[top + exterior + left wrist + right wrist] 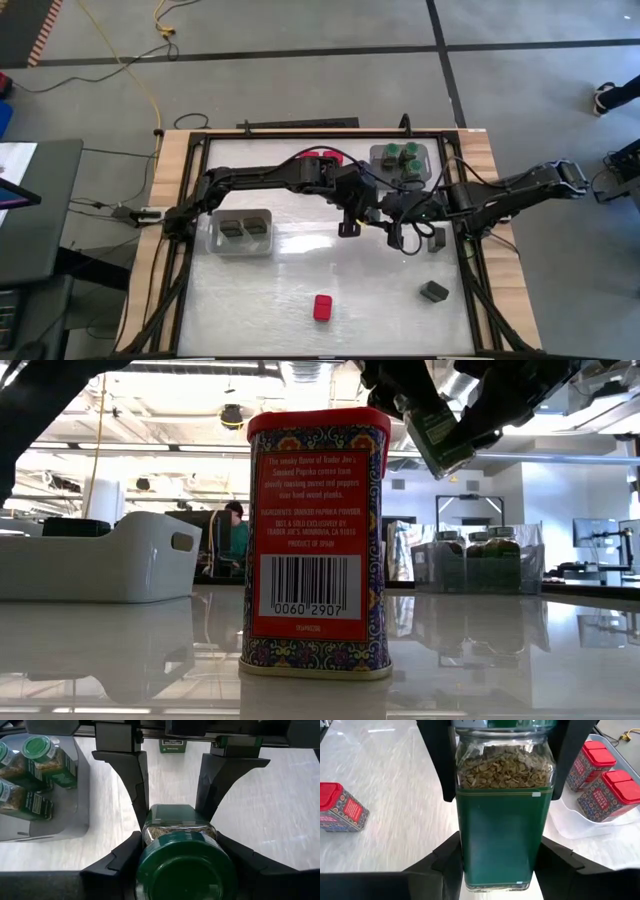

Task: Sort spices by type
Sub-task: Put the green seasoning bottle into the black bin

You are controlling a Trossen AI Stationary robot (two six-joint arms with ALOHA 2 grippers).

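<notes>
Green-lidded and glass-sided, hanging in the air above the middle of the surface: a spice jar (502, 820) tilted steeply, lid end up, with an end effector at each end. Surrounding the lid end with the left end effector (182, 840), its fingers (125, 860) partly spread and not yet gripping the lid. Closing the right end effector (502, 845) around the base end, its fingers (447, 862) lying flat against the jar's two opposite sides. Meeting tip to tip over the centre of the surface, left arm reaching in from the left and right arm from the right.

Standing alone and upright near the front edge: one red tin (322, 307), filling the middle of the low view. Sitting at the back edge in a clear tray (428, 158): several more green-lidded jars (400, 157), touching one another. Resting just left of that, in a second tray (580, 827): other red tins (607, 780), packed side by side. Lying in a white tray (215, 240) on the left half: two dark grey tins (241, 229). Remaining loose on the right half: one grey tin (434, 291) near the front and another (437, 240) just beside the right arm.
</notes>
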